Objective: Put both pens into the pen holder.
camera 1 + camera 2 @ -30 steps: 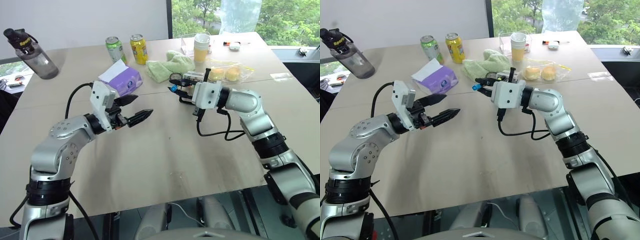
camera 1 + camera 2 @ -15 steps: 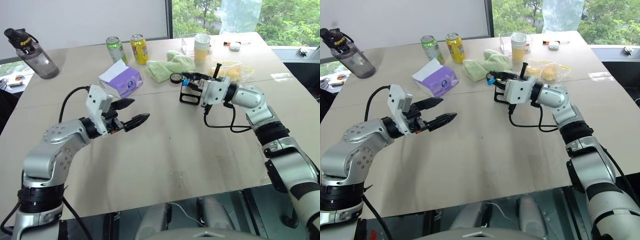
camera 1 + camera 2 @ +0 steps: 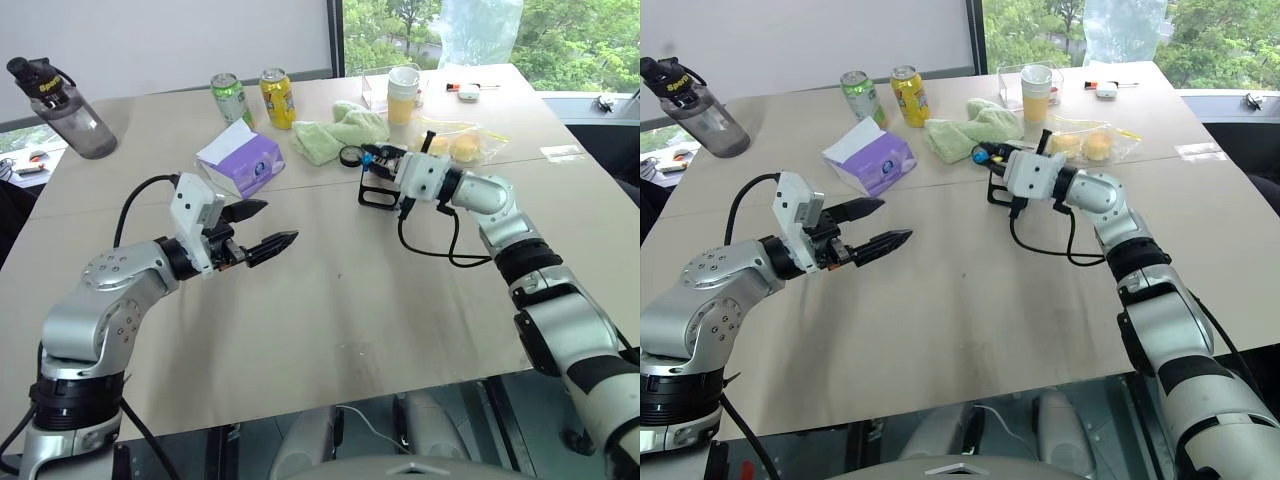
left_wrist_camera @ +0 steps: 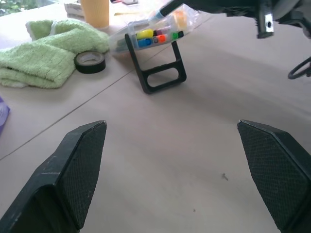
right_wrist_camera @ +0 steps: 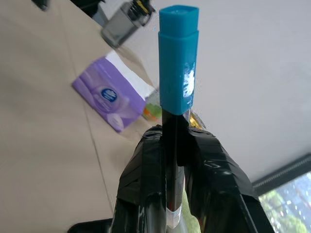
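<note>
A wide, pale beige table (image 3: 330,300) carries everything, with a seam running across it. At the far left corner stands a grey bottle (image 3: 62,105). Two cans, green (image 3: 230,98) and yellow (image 3: 277,96), stand side by side near the far edge. Just in front of them lies a purple tissue box (image 3: 243,162). A green towel (image 3: 335,130) sprawls mid-table, with a tape roll (image 3: 351,156) touching its near edge. Beside that stands the pen holder (image 3: 377,180). Behind are a yellow cup (image 3: 403,95) and a clear bag (image 3: 462,145) of buns.
</note>
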`<state>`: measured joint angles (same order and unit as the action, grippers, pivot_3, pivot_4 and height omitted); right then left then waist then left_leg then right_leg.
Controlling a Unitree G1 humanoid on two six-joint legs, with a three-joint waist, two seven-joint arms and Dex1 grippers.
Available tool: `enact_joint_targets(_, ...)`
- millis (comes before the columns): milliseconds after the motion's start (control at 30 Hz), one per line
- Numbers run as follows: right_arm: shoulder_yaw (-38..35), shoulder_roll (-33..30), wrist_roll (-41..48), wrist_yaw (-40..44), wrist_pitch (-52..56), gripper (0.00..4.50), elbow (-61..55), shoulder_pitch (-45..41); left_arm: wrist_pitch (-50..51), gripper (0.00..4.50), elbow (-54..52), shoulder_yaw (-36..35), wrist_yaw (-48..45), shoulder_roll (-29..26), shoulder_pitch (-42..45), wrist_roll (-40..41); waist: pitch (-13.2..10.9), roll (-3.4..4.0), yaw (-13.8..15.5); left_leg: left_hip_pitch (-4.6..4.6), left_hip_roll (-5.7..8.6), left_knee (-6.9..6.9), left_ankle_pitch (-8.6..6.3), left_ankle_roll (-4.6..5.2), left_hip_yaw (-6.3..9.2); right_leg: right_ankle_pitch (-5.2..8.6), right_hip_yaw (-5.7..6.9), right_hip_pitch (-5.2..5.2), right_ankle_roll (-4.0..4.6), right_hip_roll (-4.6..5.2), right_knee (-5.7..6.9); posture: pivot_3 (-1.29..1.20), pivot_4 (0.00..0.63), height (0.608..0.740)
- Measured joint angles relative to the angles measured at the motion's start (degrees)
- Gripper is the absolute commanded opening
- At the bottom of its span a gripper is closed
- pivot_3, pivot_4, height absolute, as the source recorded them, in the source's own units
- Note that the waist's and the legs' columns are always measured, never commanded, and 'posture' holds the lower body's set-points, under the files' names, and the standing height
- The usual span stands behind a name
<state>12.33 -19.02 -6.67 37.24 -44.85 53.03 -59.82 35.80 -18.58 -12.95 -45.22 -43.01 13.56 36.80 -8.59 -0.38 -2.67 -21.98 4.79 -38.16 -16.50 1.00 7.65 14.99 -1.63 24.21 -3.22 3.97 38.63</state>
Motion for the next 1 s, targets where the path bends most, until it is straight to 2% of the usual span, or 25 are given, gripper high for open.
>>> enact_joint_targets(167, -2.6, 2.4, 0.9, -1.7, 1.0, 0.11, 7.1, -1.9, 0.0, 4.43, -0.1, -0.1, -0.1, -0.1, -0.3, 0.1, 0.0, 0.0, -0.1, 0.01, 0.0, 0.01, 0.0, 0.0, -0.01, 0.0, -0.02, -0.01, 0.0, 0.0, 0.02, 0.0, 0.15, 0.74)
enact_joint_targets(333, -3.9, 3.5, 1.3, -1.9, 0.9, 0.11, 9.1, -2.8, 0.0, 4.43, -0.7, -0.7, -0.1, -0.1, -0.3, 0.5, 0.0, 0.0, -0.3, 0.02, 0.0, 0.0, 0.0, 0.0, 0.0, 0.0, -0.01, -0.01, 0.0, 0.0, 0.02, 0.0, 0.15, 0.74)
enact_joint_targets(533, -4.0, 3.5, 1.1, -1.7, -1.6, 0.11, 7.6, -2.3, 0.0, 4.43, -1.5, -2.3, 0.2, -0.2, -2.0, 0.5, 0.0, 0.0, -1.3, 0.01, 0.0, -0.01, 0.0, 0.0, 0.0, 0.0, -0.01, 0.0, 0.0, 0.01, 0.06, 0.0, 0.15, 0.74)
enact_joint_targets(733, -3.6, 3.5, 1.4, 1.0, -2.6, 0.11, 1.1, 1.5, 0.0, 4.43, -2.3, -2.3, 0.6, -0.1, -2.5, 0.5, 0.0, 0.0, -1.3, 0.03, 0.0, -0.01, 0.0, 0.0, 0.0, 0.0, -0.02, -0.01, 0.0, 0.0, 0.1, 0.0, 0.15, 0.74)
enact_joint_targets(1000, -3.3, 4.3, 1.2, -0.2, -0.4, 0.11, 2.1, 3.1, 0.0, 4.43, -2.2, -2.2, 0.5, -0.1, -2.1, 0.5, 0.0, 0.01, -1.3, 0.05, 0.0, -0.02, 0.0, 0.0, -0.01, 0.0, -0.04, -0.01, 0.0, -0.01, 0.13, 0.0, 0.15, 0.74)
